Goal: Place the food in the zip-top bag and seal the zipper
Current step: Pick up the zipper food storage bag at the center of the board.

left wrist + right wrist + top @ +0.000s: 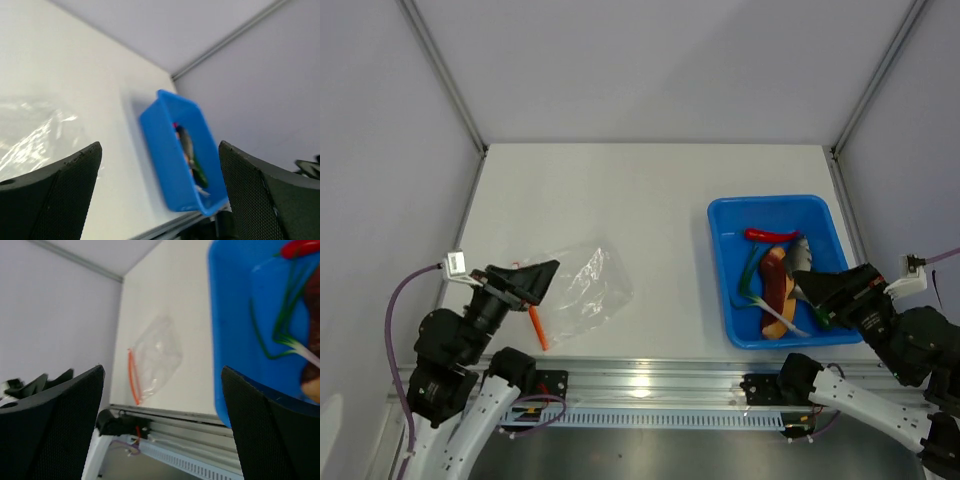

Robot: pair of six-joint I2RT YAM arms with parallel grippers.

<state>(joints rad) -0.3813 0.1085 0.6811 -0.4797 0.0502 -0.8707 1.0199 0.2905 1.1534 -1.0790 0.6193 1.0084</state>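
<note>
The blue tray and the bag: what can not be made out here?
- Top view: the right gripper covers the near right corner of the blue tray, hiding whatever lies there.
- Top view: the left gripper hides the middle of the zipper; sealed or open, cannot tell.
- Left wrist view: the food in the tray is blurred.
- Right wrist view: the right edge cuts off the sausage.
</note>
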